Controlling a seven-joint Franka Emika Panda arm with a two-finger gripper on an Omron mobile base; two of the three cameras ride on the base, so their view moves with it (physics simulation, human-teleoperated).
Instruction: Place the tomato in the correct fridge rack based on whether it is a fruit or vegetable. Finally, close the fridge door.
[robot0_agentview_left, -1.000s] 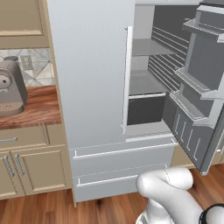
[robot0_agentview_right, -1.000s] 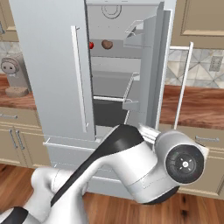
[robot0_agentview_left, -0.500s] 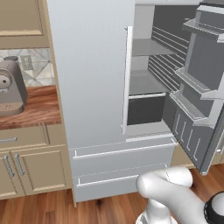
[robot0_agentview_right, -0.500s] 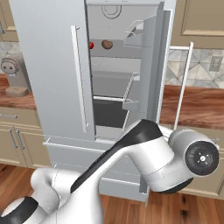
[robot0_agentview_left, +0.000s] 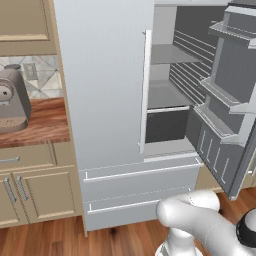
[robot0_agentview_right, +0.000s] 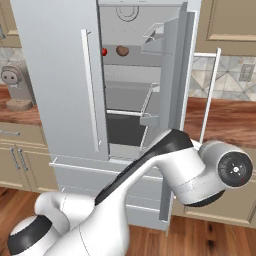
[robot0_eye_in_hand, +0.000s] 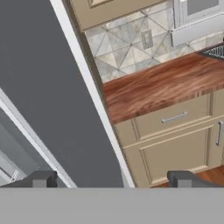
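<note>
Gripper (robot0_eye_in_hand: 109, 179) near open fridge door (robot0_eye_in_hand: 52, 100), fingertips (robot0_eye_in_hand: 41, 178) spread wide, nothing between them. Door's pale edge runs diagonally past them; wood counter (robot0_eye_in_hand: 166, 83) and drawer (robot0_eye_in_hand: 170, 119) beyond. Fridge interior open, free space over lower shelf (robot0_agentview_right: 127, 95). Farther back, tomato (robot0_agentview_right: 104, 51) sits on upper shelf, beside brown lump (robot0_agentview_right: 122, 50); stem direction too small to tell. No readable writing.

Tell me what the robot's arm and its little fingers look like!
The arm is smooth, glossy white, built from fat rounded tube pieces. A black stripe runs along one piece, and its joints end in round dark caps with a grey ring, like a wheel. The gripper has two small, blocky, dark grey fingertips. No cables or writing show.
</note>
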